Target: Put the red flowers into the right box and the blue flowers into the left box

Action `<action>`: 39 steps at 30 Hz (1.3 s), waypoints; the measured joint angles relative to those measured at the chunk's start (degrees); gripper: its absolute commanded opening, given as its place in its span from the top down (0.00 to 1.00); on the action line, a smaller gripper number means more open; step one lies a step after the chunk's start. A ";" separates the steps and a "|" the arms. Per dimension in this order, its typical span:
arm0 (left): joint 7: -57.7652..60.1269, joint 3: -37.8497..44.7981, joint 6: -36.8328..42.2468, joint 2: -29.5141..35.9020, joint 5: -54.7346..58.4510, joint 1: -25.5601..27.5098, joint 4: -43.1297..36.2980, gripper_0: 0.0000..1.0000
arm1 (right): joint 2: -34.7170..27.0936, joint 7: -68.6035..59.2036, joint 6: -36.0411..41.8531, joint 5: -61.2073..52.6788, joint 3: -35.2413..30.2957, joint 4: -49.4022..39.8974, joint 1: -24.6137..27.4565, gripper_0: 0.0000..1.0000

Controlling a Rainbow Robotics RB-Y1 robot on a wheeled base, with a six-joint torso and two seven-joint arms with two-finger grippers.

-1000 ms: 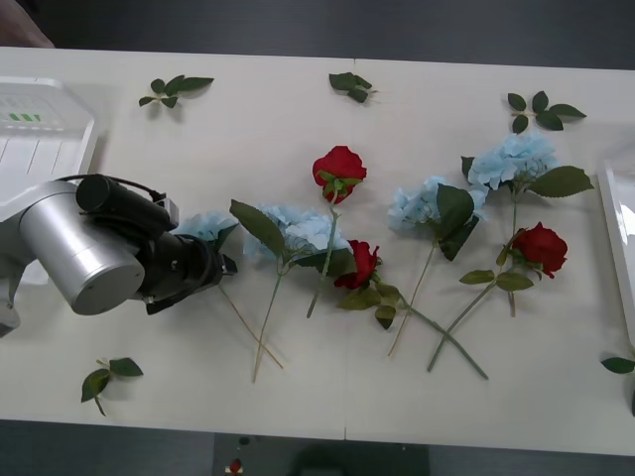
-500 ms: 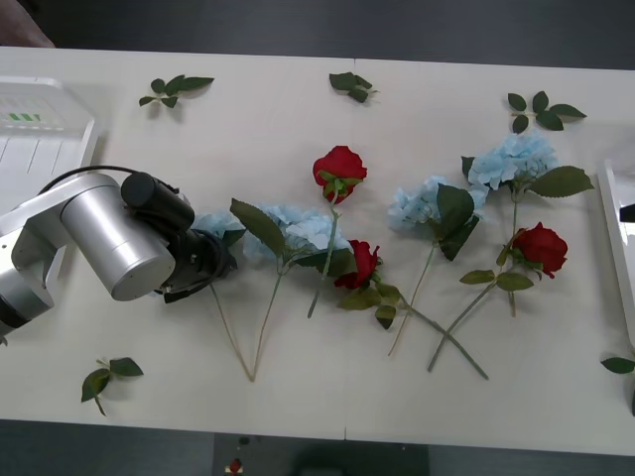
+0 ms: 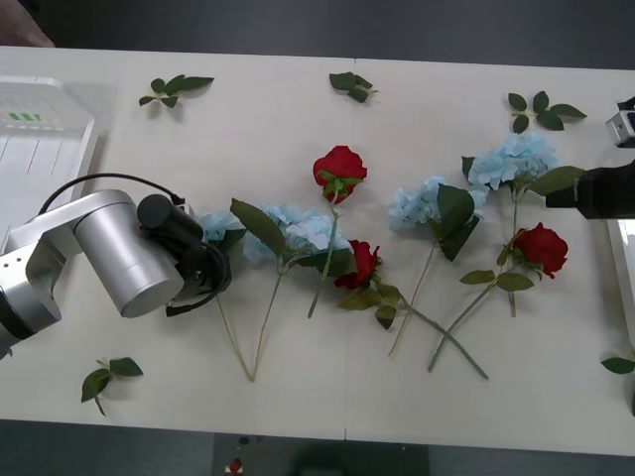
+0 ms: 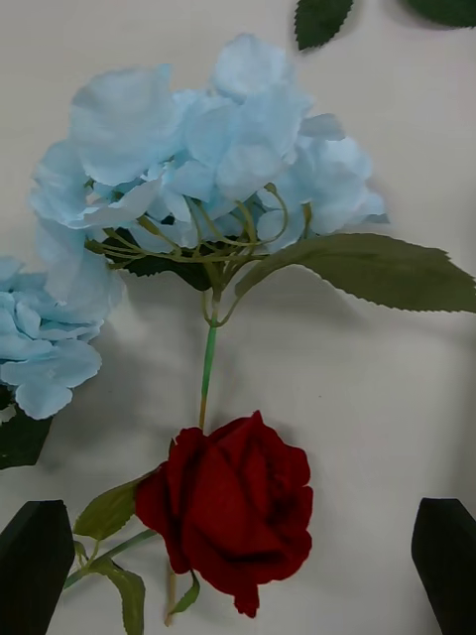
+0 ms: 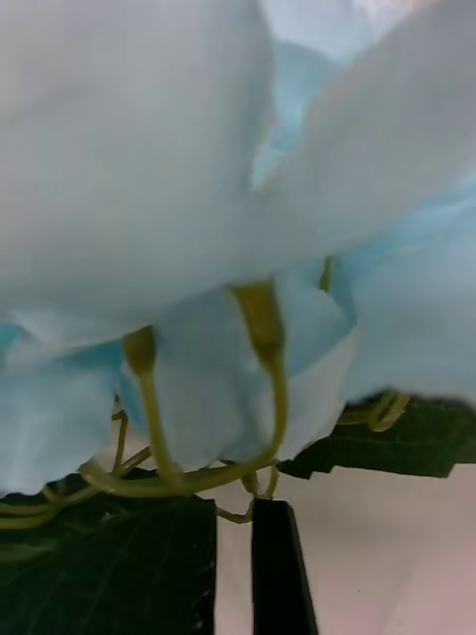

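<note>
Three red flowers lie on the table (image 3: pixel 298 109): one mid-table (image 3: pixel 339 167), one below it (image 3: pixel 362 263), one at the right (image 3: pixel 541 248). Blue flowers lie in a row (image 3: pixel 298 228) (image 3: pixel 417 203) (image 3: pixel 511 159). My left gripper (image 3: pixel 213 270) is at the leftmost blue flower (image 3: pixel 210 225). In the left wrist view its petals (image 5: pixel 198 179) are very close, and a black finger (image 5: pixel 280 571) stands near the middle against the stems and a leaf. My right gripper (image 3: pixel 556 195) is open above the right rose (image 4: pixel 228 506), which lies between its fingers (image 4: pixel 35 566).
The left box (image 3: pixel 35 129) stands at the table's far left. The right box (image 3: pixel 623 258) shows at the right edge. Loose leaf sprigs lie along the back (image 3: pixel 174 89) (image 3: pixel 349 85) (image 3: pixel 541 109) and near the front edge (image 3: pixel 109 377) (image 3: pixel 617 365).
My left arm swung toward the leftmost blue flower's head, and that flower's stem turned on the table. My right arm came in from the right edge, over the right rose.
</note>
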 measured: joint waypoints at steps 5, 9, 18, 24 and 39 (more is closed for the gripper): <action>0.00 -0.35 -0.19 0.12 -0.04 0.00 0.00 1.00 | 0.00 -1.13 -3.17 1.47 3.52 3.50 -1.76 0.00; 0.00 -0.35 -0.19 0.12 -0.04 0.00 0.00 1.00 | 0.00 -1.13 -6.16 1.78 6.39 6.20 -2.79 0.00; -0.01 0.18 1.34 2.50 -0.06 -1.35 -1.92 1.00 | 0.05 -1.16 -13.16 3.54 14.43 14.28 -5.83 0.00; -4.56 9.73 7.72 7.37 2.31 -1.79 -10.20 1.00 | 2.46 -1.17 -15.68 5.10 16.03 20.12 -8.42 0.00; -30.98 30.98 8.52 12.83 13.26 -1.79 -3.87 0.98 | 4.88 -1.17 -16.85 9.25 17.56 22.55 -9.51 0.00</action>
